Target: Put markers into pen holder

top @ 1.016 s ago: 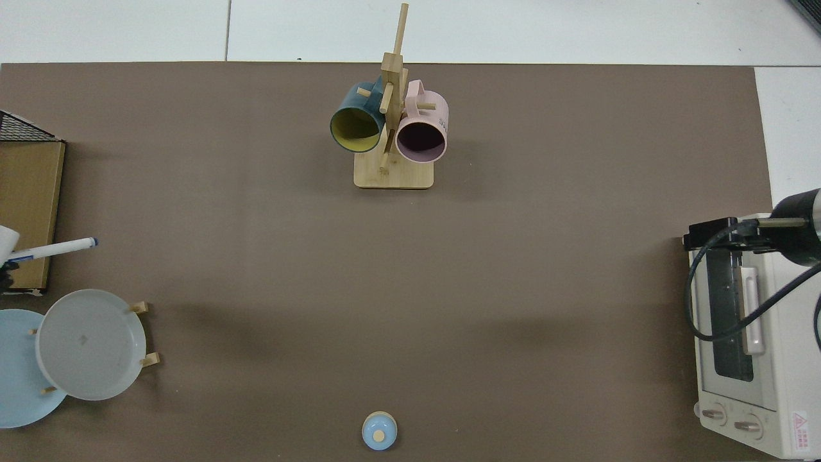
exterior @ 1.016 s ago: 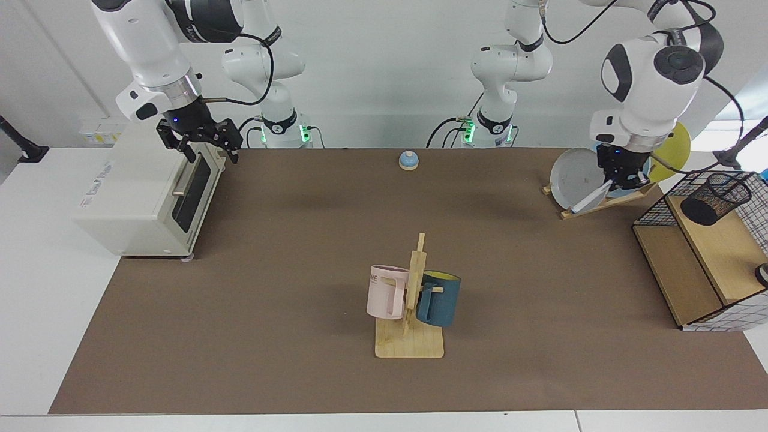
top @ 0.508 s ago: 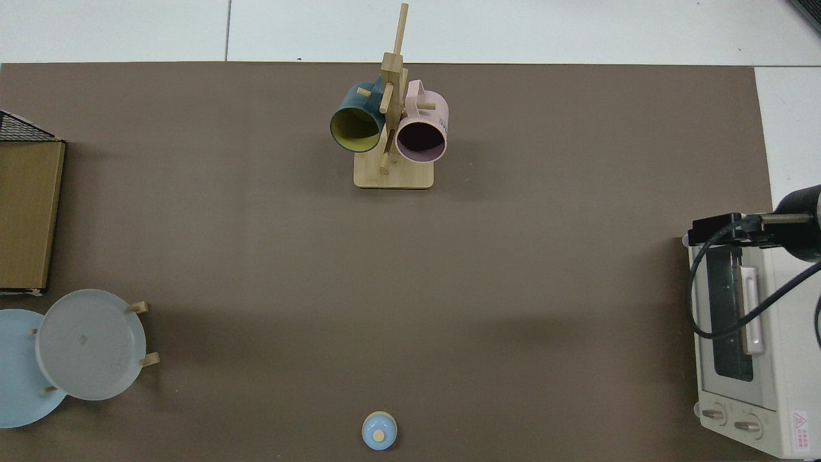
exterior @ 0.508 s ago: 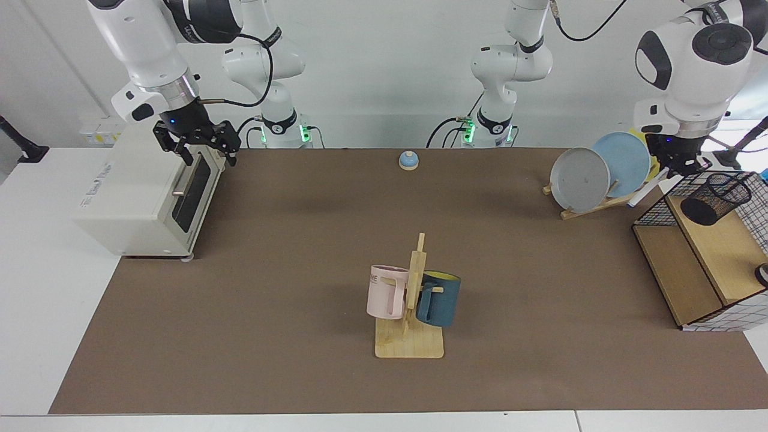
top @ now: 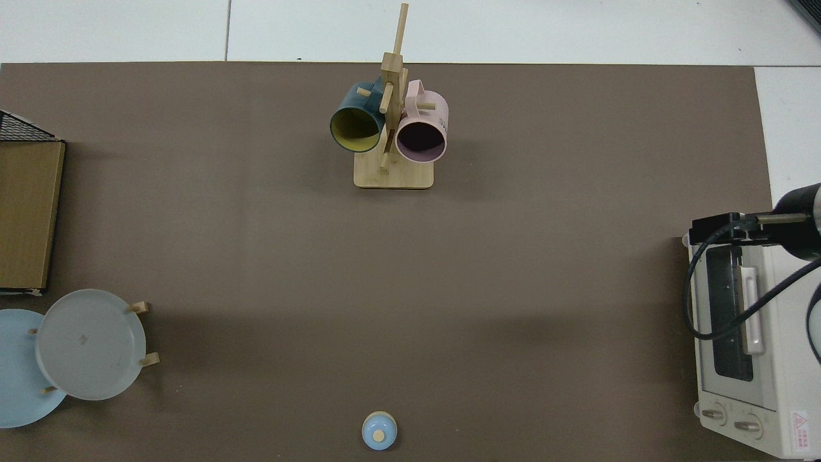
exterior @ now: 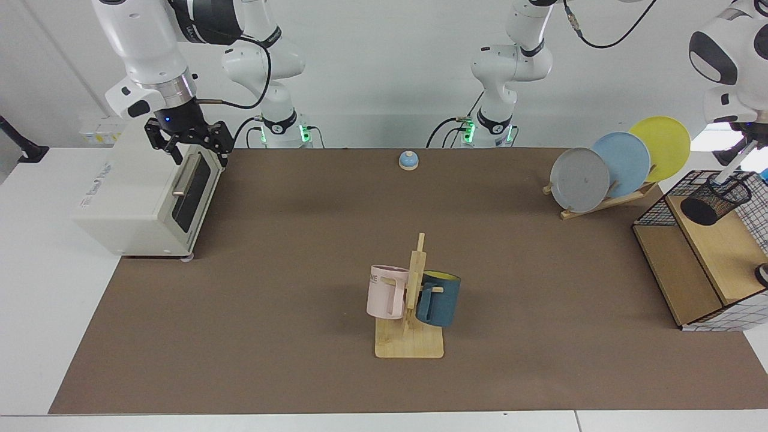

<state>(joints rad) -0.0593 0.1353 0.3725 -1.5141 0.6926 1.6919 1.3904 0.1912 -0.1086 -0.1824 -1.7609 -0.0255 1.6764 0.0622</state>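
Observation:
The marker (exterior: pixel 731 165), slim and white, hangs slanted at the far right of the facing view. Its lower end is at the mouth of the pen holder (exterior: pixel 717 198). The pen holder is a small black mesh cup leaning on the wooden shelf of a wire basket (exterior: pixel 660 210). My left gripper (exterior: pixel 749 139) is right above it at the frame edge, shut on the marker's upper end. My right gripper (exterior: pixel 189 144) waits open above the toaster oven (exterior: pixel 138 198). In the top view the right gripper (top: pixel 712 228) shows at the right edge; marker and pen holder are out of view there.
A wooden mug tree (exterior: pixel 411 300) with a pink and a blue mug stands mid-table near the front. A plate rack (exterior: pixel 618 165) holds grey, blue and yellow plates beside the basket. A small blue bell (exterior: pixel 408 159) sits at the back.
My left gripper carried the marker from in front of the plates rightward and up to the pen holder's mouth. The right gripper shifted slightly left over the toaster oven.

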